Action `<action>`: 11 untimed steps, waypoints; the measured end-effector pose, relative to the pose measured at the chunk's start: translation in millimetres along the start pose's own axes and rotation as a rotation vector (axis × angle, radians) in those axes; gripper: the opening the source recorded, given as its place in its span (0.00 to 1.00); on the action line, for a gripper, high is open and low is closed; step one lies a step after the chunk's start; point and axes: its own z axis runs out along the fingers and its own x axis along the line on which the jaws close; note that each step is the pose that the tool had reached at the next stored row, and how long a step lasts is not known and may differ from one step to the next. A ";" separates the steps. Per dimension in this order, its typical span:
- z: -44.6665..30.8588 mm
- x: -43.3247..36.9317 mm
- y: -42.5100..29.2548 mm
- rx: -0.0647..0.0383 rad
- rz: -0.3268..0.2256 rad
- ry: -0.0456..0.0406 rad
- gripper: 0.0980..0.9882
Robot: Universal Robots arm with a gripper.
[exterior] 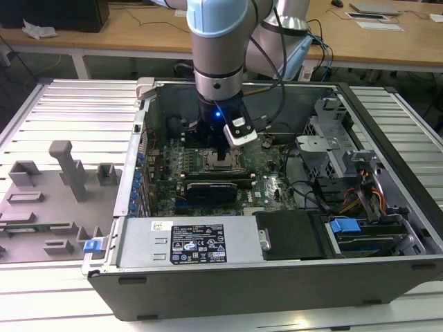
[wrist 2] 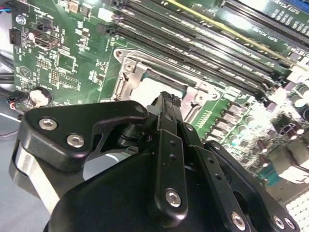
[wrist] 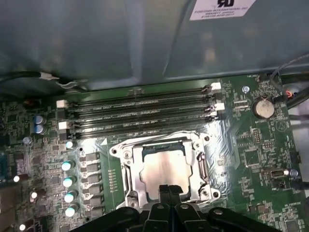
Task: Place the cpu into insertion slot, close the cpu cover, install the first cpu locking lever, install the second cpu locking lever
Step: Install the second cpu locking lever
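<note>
Your gripper (wrist: 169, 191) hangs low inside the open computer case (exterior: 387, 273), its black fingers (wrist: 164, 192) clenched together, tips down at the near edge of the cpu (wrist: 161, 169). The cpu lies flat in the insertion slot (wrist: 164, 146) with the cpu cover (wrist: 136, 170) closed around it, beside the memory slots (wrist: 140, 113) on the green motherboard (wrist: 251, 159).

Your exterior view looks down from above and well back, taking in the whole open computer case (exterior: 277, 173) on the surface (exterior: 62, 111), with the arm reaching into it. Your first wrist view sits close behind the fingers (wrist: 169, 193), facing past their tips onto the insertion slot (wrist: 164, 169). Your second wrist view looks along the fingers (wrist 2: 166, 104) from further back. Both wrist views share the slot and the memory slots (wrist: 140, 113) beyond the fingertips.
</note>
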 end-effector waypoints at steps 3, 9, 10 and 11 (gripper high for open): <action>0.9 -4.1 4.1 0.005 0.001 0.0078 0.01; 3.4 -6.3 9.7 0.021 -0.031 0.0244 0.01; 3.5 -6.1 11.4 0.020 -0.037 0.0250 0.01; 3.7 -6.0 12.4 0.020 -0.038 0.0251 0.01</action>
